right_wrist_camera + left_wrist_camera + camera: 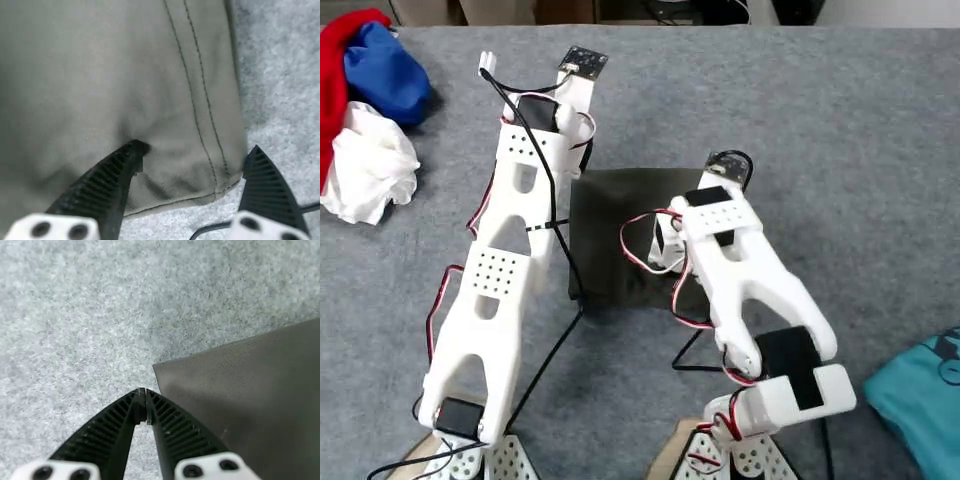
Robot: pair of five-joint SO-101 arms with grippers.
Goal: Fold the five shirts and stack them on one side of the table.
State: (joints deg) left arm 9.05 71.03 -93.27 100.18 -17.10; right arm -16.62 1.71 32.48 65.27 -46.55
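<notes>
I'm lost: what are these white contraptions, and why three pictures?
They are two robot arms, each ending in a gripper. One picture looks down from above; the other two come from cameras on the arms' wrists. On the grey table lies a folded dark shirt, with a heap of red, blue and white shirts at a far corner and a teal shirt at the near edge. The left gripper is shut beside the dark shirt's corner, holding nothing. The right gripper is open over its hem.
</notes>
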